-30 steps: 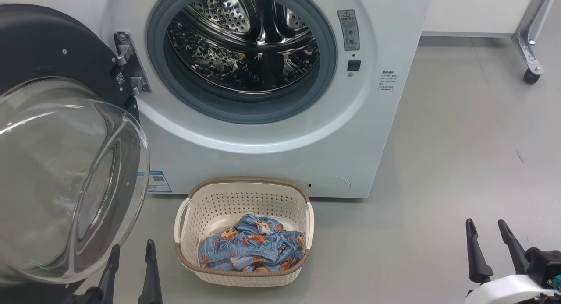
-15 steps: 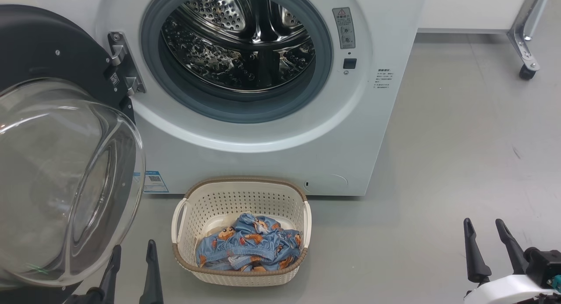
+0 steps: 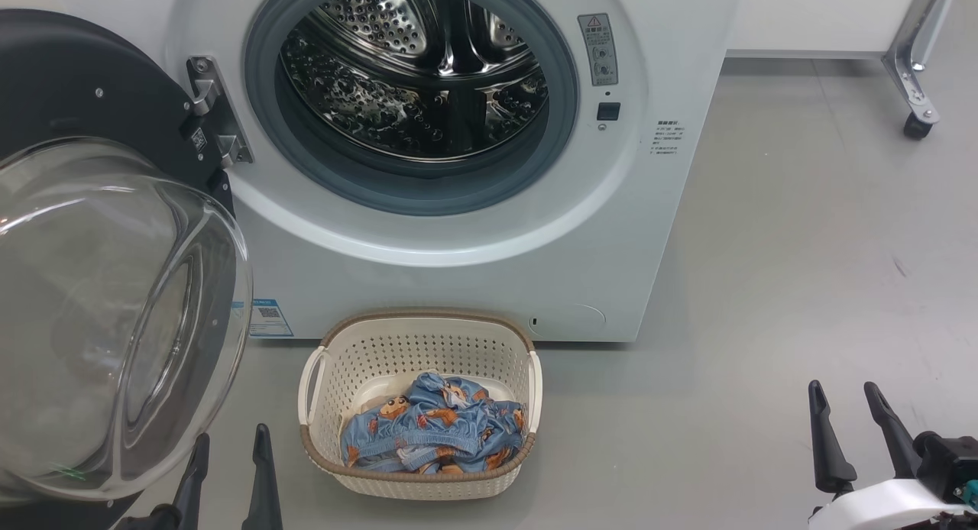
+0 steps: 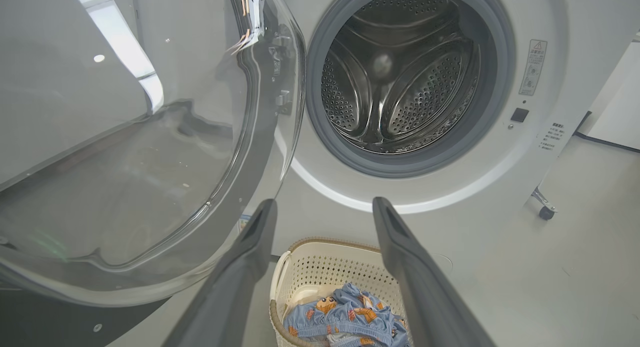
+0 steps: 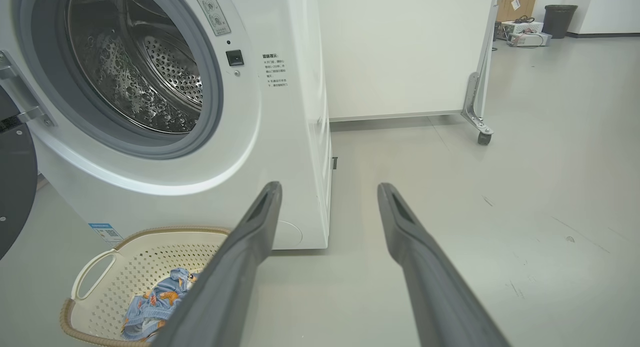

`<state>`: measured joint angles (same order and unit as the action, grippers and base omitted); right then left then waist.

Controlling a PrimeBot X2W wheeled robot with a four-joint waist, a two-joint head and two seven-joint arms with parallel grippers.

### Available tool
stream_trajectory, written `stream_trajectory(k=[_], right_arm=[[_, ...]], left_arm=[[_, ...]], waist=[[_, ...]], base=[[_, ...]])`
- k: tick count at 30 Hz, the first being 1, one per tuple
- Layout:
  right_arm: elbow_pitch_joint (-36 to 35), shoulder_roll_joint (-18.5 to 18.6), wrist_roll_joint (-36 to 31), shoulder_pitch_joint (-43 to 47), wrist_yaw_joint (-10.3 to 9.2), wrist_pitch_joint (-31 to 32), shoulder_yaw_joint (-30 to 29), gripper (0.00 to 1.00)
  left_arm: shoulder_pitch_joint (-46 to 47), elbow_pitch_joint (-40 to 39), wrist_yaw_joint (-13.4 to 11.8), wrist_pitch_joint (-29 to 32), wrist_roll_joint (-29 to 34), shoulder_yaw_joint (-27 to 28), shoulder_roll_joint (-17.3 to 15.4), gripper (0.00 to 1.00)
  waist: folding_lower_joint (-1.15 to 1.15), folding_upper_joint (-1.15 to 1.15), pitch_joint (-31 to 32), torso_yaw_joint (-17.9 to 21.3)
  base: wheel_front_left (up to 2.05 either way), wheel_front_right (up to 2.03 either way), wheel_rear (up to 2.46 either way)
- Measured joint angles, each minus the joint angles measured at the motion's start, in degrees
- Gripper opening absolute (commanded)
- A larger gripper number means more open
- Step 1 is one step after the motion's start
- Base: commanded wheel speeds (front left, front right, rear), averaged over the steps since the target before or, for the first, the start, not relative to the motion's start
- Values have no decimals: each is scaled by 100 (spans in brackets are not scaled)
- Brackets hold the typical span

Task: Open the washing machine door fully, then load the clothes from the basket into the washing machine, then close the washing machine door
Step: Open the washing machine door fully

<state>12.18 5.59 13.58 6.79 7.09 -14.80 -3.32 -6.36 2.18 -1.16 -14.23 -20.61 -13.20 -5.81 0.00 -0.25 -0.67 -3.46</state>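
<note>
The white washing machine (image 3: 474, 270) stands ahead with its steel drum (image 3: 416, 79) exposed. Its door (image 3: 114, 301) is swung wide to the left, black rim and bulging glass bowl facing me, hinge (image 3: 218, 110) at the opening's left edge. On the floor before the machine sits the cream basket (image 3: 419, 404) holding light-blue printed clothes (image 3: 432, 432). My left gripper (image 3: 231, 442) is open and empty, low beside the door glass and left of the basket. My right gripper (image 3: 843, 396) is open and empty, far right of the basket. The wrist views show the basket (image 4: 325, 272) (image 5: 130, 272).
A blue label sticker (image 3: 265, 318) is on the washer's lower left front. A white panel on a metal leg with a caster (image 3: 914, 125) stands at the back right. Grey floor (image 3: 802, 270) stretches to the right of the machine. A dark bin (image 5: 557, 19) and boxes sit far off.
The head view has shifted slightly, so the washer and basket sit a little further left. Both grippers hold the same open pose.
</note>
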Motion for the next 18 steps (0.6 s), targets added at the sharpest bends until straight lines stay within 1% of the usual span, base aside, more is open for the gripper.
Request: stream_trajectory(k=[15, 18], right_arm=[[0, 1, 0, 1, 0, 0, -9, 100], [0, 0, 0, 1, 0, 0, -8, 100]], left_arm=[[0, 143, 36, -15, 60, -5, 1, 100], [0, 156, 47, -15, 161, -4, -1, 100]], waist=[[0, 0, 22, -45], [0, 0, 26, -47]], base=[[0, 0, 0], [0, 0, 0]])
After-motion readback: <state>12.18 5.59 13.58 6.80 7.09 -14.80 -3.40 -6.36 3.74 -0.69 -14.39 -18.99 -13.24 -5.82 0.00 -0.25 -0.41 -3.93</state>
